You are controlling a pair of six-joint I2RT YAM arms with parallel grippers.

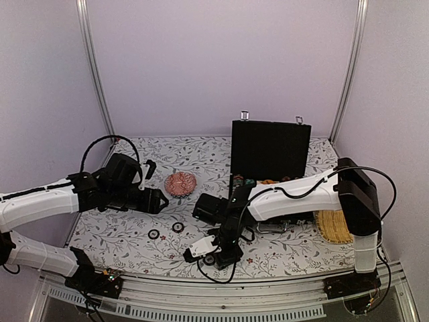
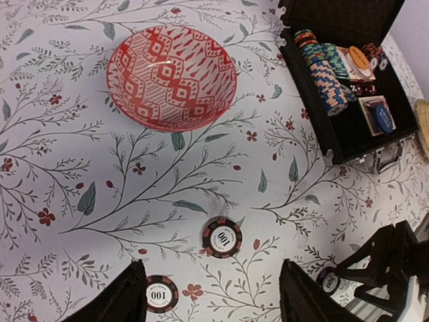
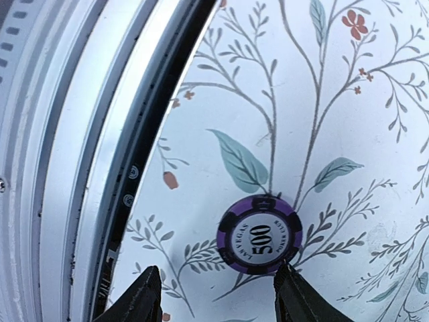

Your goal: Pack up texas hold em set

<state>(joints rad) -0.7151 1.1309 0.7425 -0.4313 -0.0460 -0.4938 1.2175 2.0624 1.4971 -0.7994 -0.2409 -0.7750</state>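
Overhead view: my left gripper (image 1: 157, 200) hangs over the flowered table (image 1: 120, 235) near two loose chips (image 1: 153, 233). My right gripper (image 1: 213, 258) points down at the near edge. The black case (image 1: 268, 144) stands open behind them, its lid upright.

Left wrist view: this resolves what the overhead cannot, namely rows of chips (image 2: 325, 67) and an orange disc (image 2: 360, 59) lying inside the case, with a red patterned bowl (image 2: 172, 77) beside it.

Right wrist view: a purple chip (image 3: 259, 234) shows, flat on the table between my parted fingers (image 3: 141, 298) and unheld.

The fingers of both grippers stand apart, clamping nothing.
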